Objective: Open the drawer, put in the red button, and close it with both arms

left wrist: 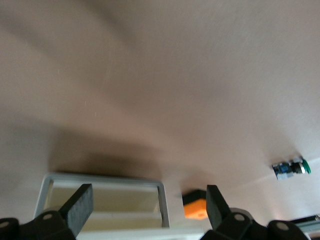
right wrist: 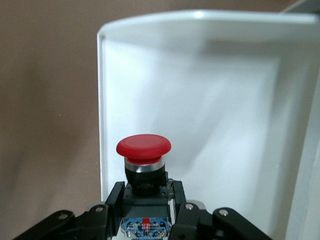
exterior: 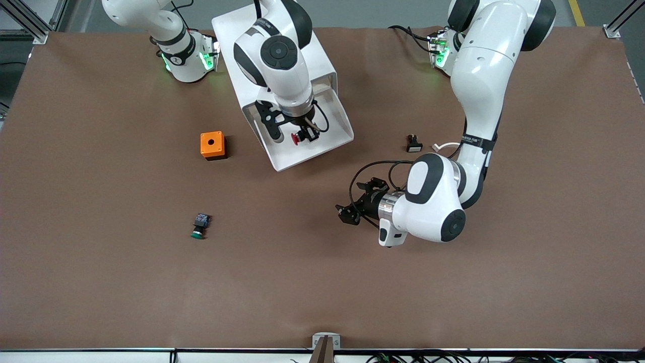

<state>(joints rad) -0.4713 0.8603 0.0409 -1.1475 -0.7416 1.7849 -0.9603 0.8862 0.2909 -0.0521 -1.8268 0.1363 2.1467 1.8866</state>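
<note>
The red button [right wrist: 143,165], a small push button with a round red cap on a black-and-blue blocky body, is clamped by its body between the closed fingers of your right gripper [exterior: 301,135], which hangs directly over the open drawer [exterior: 336,135], a shallow white plastic tray pulled out of the boxy white cabinet [exterior: 237,30]. The right wrist view shows the button's long axis pointing forward from the fingers, cap leading, with the tray floor under it and one side wall just beside it. The release, I judge, needs only a short descent; keep off that wall.

Your left gripper [exterior: 359,201], jaws spread wide and empty, moves well above bare brown table, nearer the front camera than the drawer and turned toward it, so it looks well placed for the closing push.

Other things sit clear of the drawer's travel:
- an orange square box [exterior: 212,145] beside the drawer, toward the right arm's end;
- a green-capped button [exterior: 200,226] nearer the camera;
- a small black part [exterior: 413,143] toward the left arm's end.
</note>
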